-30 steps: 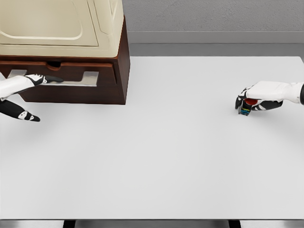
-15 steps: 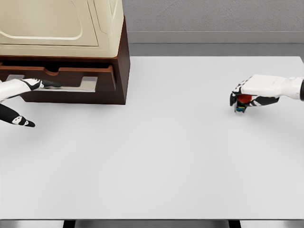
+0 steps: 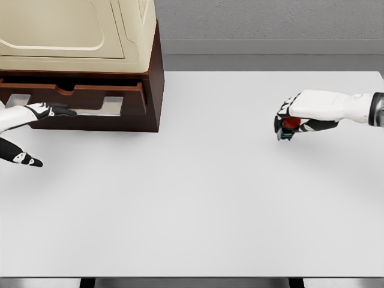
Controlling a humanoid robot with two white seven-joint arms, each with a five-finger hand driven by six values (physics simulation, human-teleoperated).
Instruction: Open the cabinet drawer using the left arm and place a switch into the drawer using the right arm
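A wide white desk (image 3: 198,204) fills most of the scene, with a grey wall (image 3: 270,18) rising behind its far edge and a cream-coloured appliance (image 3: 72,30) at the upper left.

we see a smooth matt white surface (image 3: 198,198). the dark brown wooden cabinet (image 3: 153,90) looks satin, with a flat brushed-metal silver drawer handle (image 3: 96,108) and a glossy cream plastic-looking top unit (image 3: 78,30). the white hard-shell right hand (image 3: 294,117) shines faintly.
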